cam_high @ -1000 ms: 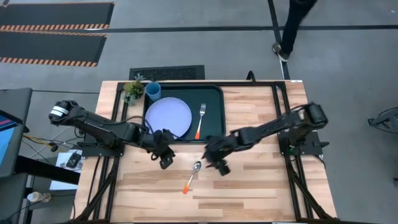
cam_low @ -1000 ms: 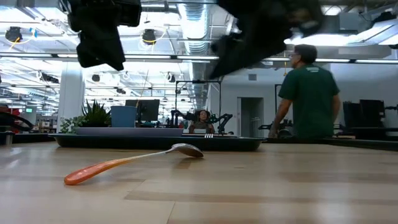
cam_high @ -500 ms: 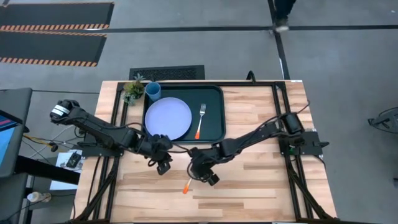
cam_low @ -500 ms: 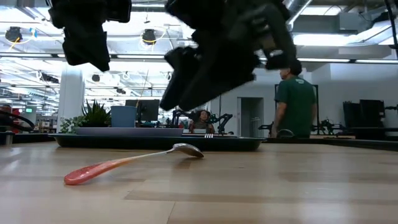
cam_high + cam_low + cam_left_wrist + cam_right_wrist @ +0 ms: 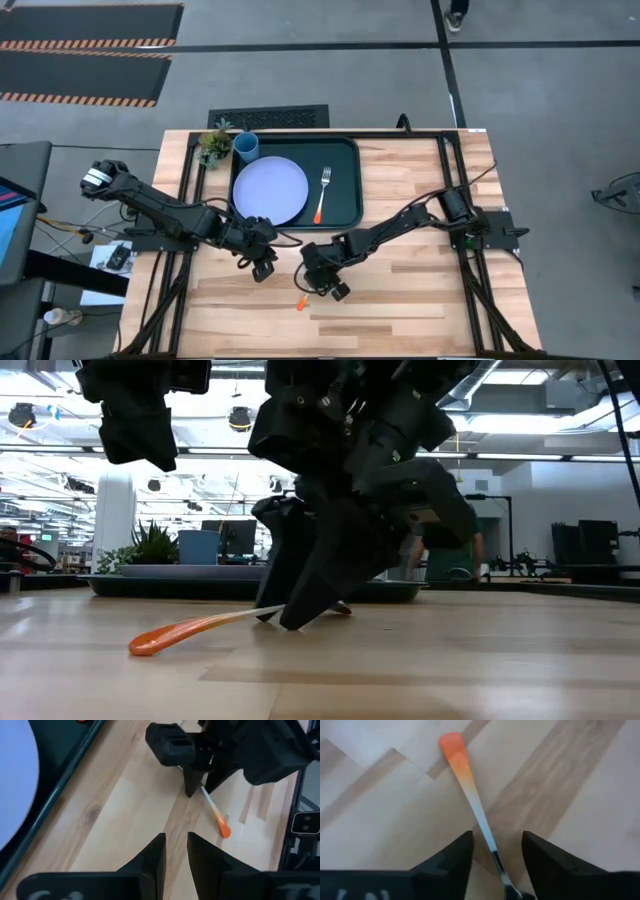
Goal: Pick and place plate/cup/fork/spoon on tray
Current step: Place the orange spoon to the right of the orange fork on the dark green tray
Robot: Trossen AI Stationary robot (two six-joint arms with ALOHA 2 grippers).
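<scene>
The spoon (image 5: 479, 817), silver with an orange handle (image 5: 165, 635), lies flat on the wooden table in front of the dark green tray (image 5: 345, 150). My right gripper (image 5: 492, 857) is open and low at the table, with one finger on each side of the spoon's silver shaft. In the high view it hides the bowl, and only the orange handle end (image 5: 300, 303) shows. My left gripper (image 5: 262, 265) hovers just left of it, empty, its fingers a little apart (image 5: 175, 851). The plate (image 5: 270, 190) and fork (image 5: 322, 195) lie in the tray. The blue cup (image 5: 246, 147) stands at its far left corner. My right gripper comes from above, pointing down, its fingers (image 5: 300, 610) reaching the table at the spoon's shaft (image 5: 492, 851) near the bowl, across the spoon. A gap shows between each finger and the shaft, and I cannot tell whether either touches. The spoon lies on the table.
A small potted plant (image 5: 213, 143) stands at the table's far left corner beside the cup. Bare wood lies to the right of the tray and along the near edge. A person (image 5: 445, 545) stands in the room beyond the table.
My right gripper has gone toward the table's left and near edges and come down over the spoon, so that its fingers now straddle the shaft at the table. The spoon's handle end has shifted a little in the low view. My left gripper has stayed about where it was.
</scene>
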